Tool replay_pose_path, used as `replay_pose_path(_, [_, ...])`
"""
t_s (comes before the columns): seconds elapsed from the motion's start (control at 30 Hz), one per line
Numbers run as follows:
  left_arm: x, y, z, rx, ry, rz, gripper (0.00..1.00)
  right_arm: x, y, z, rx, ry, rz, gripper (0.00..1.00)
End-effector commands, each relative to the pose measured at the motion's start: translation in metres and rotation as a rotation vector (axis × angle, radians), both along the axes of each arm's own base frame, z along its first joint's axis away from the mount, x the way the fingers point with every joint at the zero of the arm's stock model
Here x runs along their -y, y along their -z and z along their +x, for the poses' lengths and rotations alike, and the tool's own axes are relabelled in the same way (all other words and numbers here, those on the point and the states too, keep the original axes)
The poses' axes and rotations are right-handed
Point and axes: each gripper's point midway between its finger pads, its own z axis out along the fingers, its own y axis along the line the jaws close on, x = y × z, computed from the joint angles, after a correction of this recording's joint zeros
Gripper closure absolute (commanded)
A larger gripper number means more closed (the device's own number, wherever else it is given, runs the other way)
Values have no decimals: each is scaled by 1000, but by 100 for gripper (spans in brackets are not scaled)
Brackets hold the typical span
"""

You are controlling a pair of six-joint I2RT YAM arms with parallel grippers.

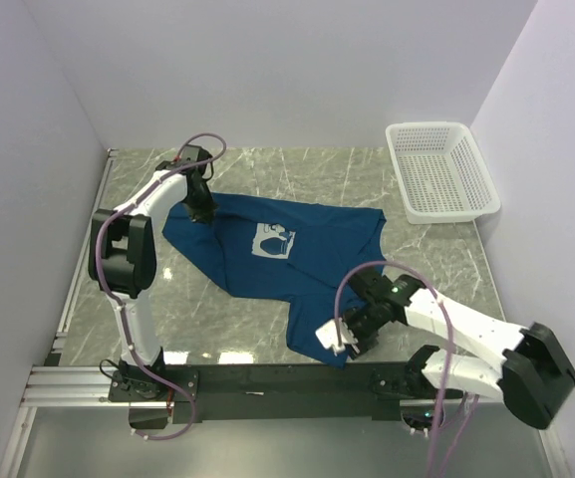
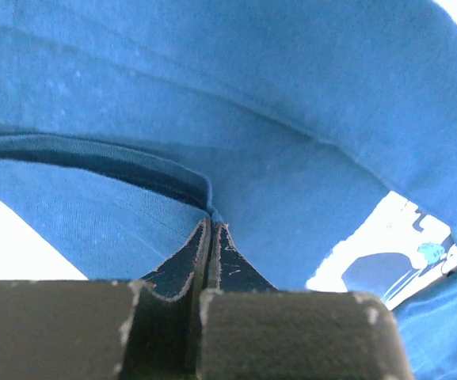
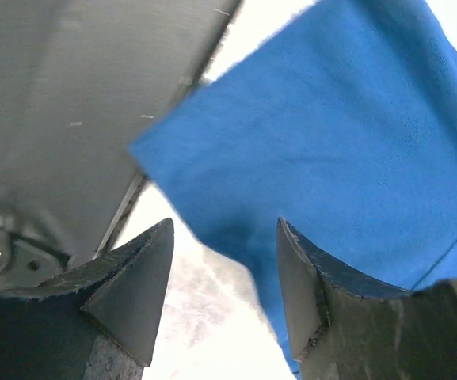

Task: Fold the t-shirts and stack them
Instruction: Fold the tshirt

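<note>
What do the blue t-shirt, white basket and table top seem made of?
Dark blue short-sleeved t-shirt: soft matte knit, probably cotton; it creases. White mesh basket: likely plastic, moulded grid holes. Grey veined table top: glossy, marble-like; stone or laminate, unclear.

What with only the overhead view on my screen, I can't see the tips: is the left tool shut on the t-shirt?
Observer: Yes. In the left wrist view, the left tool is shut, its tips pinching the blue fabric of the t-shirt just below a dark hem.
Operator: And the right tool, is it gripping anything?
Observer: No. The right wrist view shows the right tool open. A corner of the shirt lies beyond the gap, and nothing is pinched.
</note>
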Motion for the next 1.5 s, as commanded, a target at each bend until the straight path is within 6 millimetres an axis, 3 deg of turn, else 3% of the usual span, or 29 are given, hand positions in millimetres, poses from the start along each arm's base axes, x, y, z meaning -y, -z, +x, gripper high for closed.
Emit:
replay_pose_path(0.0, [6,-16,-2,47,28,-31,100,2,-5,-22,55,-172,43,40])
replay_pose_path(0.1, [6,-14,-5,43,28,-30,99,0,3,-43,45,-245,22,44])
replay_pose_path(0.17, [5,-14,-7,41,27,-30,99,-4,10,-45,63,-251,4,46])
replay_pose_path(0.53, [7,-18,-10,43,31,-46,100,-10,28,-38,90,-215,-51,53])
replay_pose_path(0.63, [8,-19,-12,45,32,-52,99,-11,30,-41,94,-223,-51,64])
replay_pose_path(0.73, [7,-23,-15,53,29,-59,100,-14,21,-40,108,-221,-31,86])
replay_pose_path(0.87, [7,-34,-26,82,26,-111,100,-22,-4,-36,125,-176,48,97])
replay_pose_path(0.9, [5,-26,-36,61,24,-119,99,-20,-8,-36,114,-156,53,99])
replay_pose_path(1.0, [-1,-23,-52,68,11,-164,99,-21,-28,-19,107,-32,132,100])
replay_pose_path(1.17, [-34,-18,-84,86,-110,-238,100,-17,-46,23,116,282,192,100])
replay_pose_path(1.33, [-74,-22,-97,144,-268,-306,99,-16,-79,83,157,530,260,100])
replay_pose_path(1.47, [-86,-25,-110,173,-317,-333,99,-11,-107,120,111,681,308,100])
